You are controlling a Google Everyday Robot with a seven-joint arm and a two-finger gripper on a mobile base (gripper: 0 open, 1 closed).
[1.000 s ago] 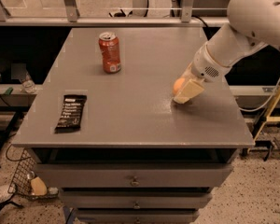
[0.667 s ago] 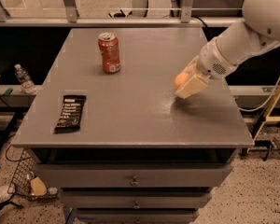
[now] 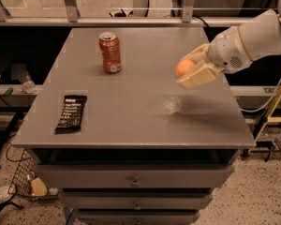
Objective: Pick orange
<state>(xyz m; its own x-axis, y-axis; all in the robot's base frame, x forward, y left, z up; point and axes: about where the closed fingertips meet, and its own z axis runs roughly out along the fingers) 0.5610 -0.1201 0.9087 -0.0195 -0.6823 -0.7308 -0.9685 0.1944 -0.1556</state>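
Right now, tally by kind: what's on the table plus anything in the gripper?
Soda can: 1, upright on the table
Snack bar: 1, flat near the table's left edge
Orange: 1, clamped in the gripper, held above the table's right side
Total: 3

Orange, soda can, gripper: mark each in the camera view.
orange [image 3: 183, 68], camera view: middle of its visible skin.
soda can [image 3: 111, 55], camera view: middle of its red side.
gripper [image 3: 187, 73], camera view: midway between its two tips, shut on the orange, above the right side of the table [image 3: 131, 121].
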